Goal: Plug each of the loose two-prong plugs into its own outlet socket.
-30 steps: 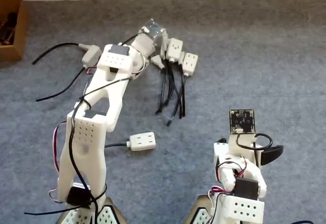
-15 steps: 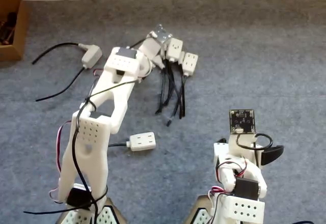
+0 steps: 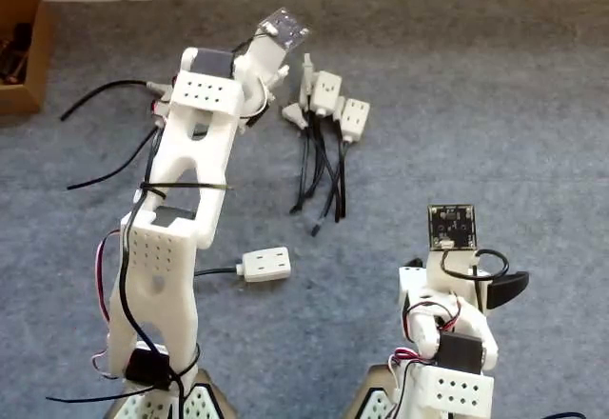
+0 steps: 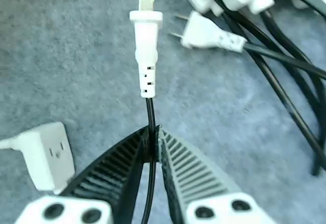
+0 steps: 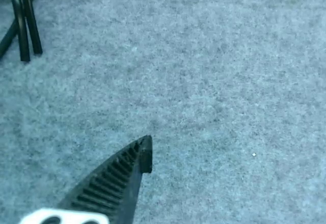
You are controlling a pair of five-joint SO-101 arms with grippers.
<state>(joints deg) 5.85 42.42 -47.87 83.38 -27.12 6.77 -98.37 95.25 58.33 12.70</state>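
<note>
White plug [image 4: 146,56] on a black cord [image 4: 150,113] is held by the left gripper [image 4: 152,132]. The jaws are pressed together on the cord just behind the plug body, so the plug sticks out ahead of them with its prongs pointing away. The left arm [image 3: 181,209] is stretched toward the far edge of the grey counter [image 3: 495,105], left of the middle.

A second plug [image 4: 206,33], also white, lies flat on the counter just beside the held one, with its two prongs bare. Its cord runs off into a bundle of black cords [image 3: 324,171].

Near the far edge, about midway along it, a white outlet block [image 3: 326,89] lies just beside a twin outlet block [image 3: 354,114]. A third outlet block [image 3: 266,265] with its own cord lies well apart from them, closer to the near edge and beside the left arm. A pale socket adapter [image 4: 43,155] rests face up on the counter near the left gripper.

The right gripper [image 3: 485,271] sits by the near edge on the right side. It is spread open and holds nothing, and one ribbed finger [image 5: 127,178] is poised over bare counter. A cardboard box [image 3: 21,52] stands at the far left corner.
</note>
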